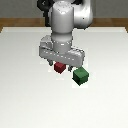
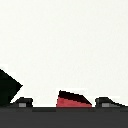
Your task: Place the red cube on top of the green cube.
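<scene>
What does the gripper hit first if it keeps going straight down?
Likely the table, as the red cube sits between the fingers of the gripper. The green cube lies off to the side. Depth is unclear.

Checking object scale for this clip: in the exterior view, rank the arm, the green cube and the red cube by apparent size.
1. The arm, by far the largest.
2. The green cube.
3. The red cube, smallest; the tool hides part of it, but it still looks smaller than the green one.
</scene>
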